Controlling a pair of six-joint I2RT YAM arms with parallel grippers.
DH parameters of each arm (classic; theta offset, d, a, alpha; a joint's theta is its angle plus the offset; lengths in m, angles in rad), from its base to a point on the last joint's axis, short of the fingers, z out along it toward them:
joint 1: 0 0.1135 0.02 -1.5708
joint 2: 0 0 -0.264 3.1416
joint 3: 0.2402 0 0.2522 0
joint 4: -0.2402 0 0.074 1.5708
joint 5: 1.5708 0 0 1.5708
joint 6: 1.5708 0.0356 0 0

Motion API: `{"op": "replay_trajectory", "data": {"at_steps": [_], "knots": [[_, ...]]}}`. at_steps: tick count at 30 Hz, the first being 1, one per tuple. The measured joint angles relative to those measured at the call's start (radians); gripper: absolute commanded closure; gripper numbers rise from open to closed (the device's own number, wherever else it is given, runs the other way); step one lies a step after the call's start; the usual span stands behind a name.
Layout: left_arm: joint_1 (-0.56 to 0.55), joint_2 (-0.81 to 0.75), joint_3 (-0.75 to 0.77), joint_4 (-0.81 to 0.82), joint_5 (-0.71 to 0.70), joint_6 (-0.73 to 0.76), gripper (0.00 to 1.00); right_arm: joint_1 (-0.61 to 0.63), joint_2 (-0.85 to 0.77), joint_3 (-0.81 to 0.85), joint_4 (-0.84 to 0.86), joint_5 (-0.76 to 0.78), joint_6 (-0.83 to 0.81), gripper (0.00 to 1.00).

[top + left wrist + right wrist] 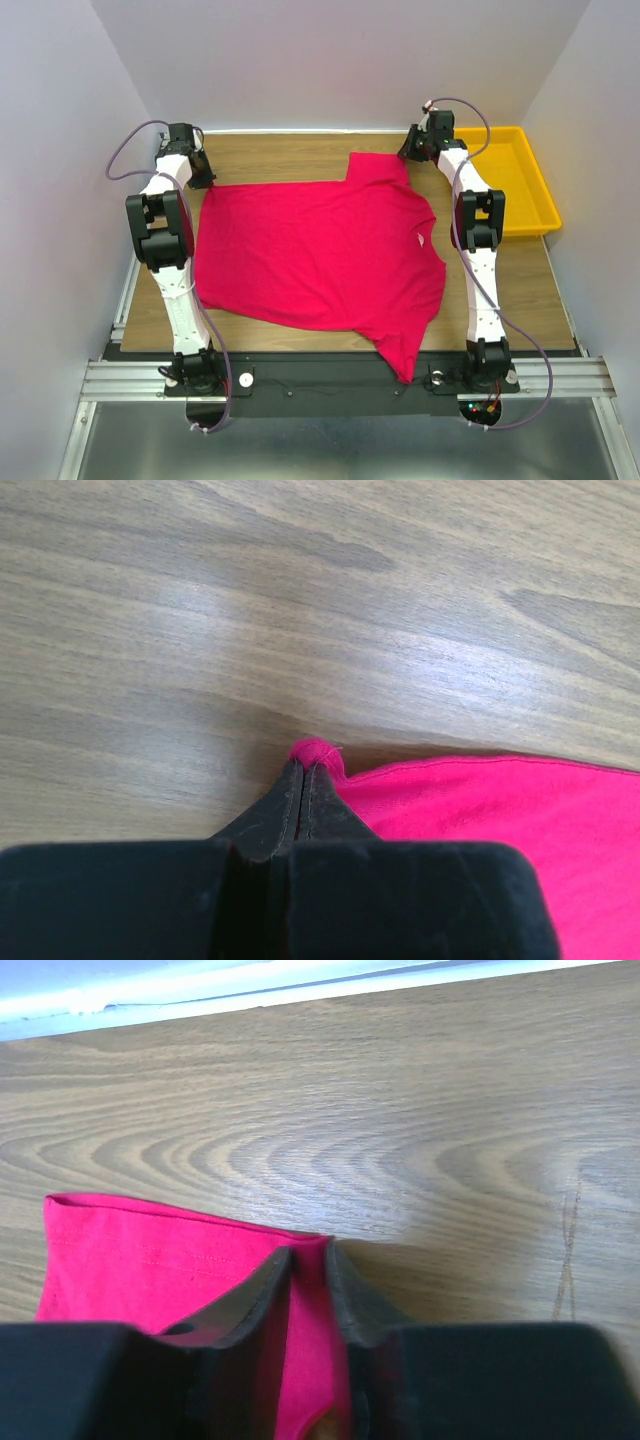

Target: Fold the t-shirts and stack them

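A crimson-pink t-shirt (320,250) lies spread flat on the wooden table, its collar with a small white label (422,240) toward the right. One sleeve points to the far edge and the other hangs over the near edge. My left gripper (208,183) is at the shirt's far-left hem corner. In the left wrist view it (305,765) is shut on a small bunch of that fabric (318,752). My right gripper (405,155) is at the far sleeve. Its jaws (310,1255) stand a little apart, astride the sleeve's corner (150,1260), with cloth between them.
A yellow plastic tray (505,175) sits at the back right, just beyond the right arm. White walls close in the table on three sides. Bare wood (270,155) shows along the far edge, behind the shirt.
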Motion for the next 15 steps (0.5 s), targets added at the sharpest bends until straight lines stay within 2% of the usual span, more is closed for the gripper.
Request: {"op": "replay_trajectory", "data": {"at_steps": [5, 15], "knots": [[0.0, 0.0, -0.001, 0.0, 0.002, 0.0, 1.0, 0.0, 0.006, 0.0, 0.007, -0.008, 0.004, 0.99], [0.004, -0.009, -0.006, 0.002, 0.011, -0.007, 1.0, -0.005, 0.007, 0.004, 0.004, -0.045, 0.008, 0.99]]}}
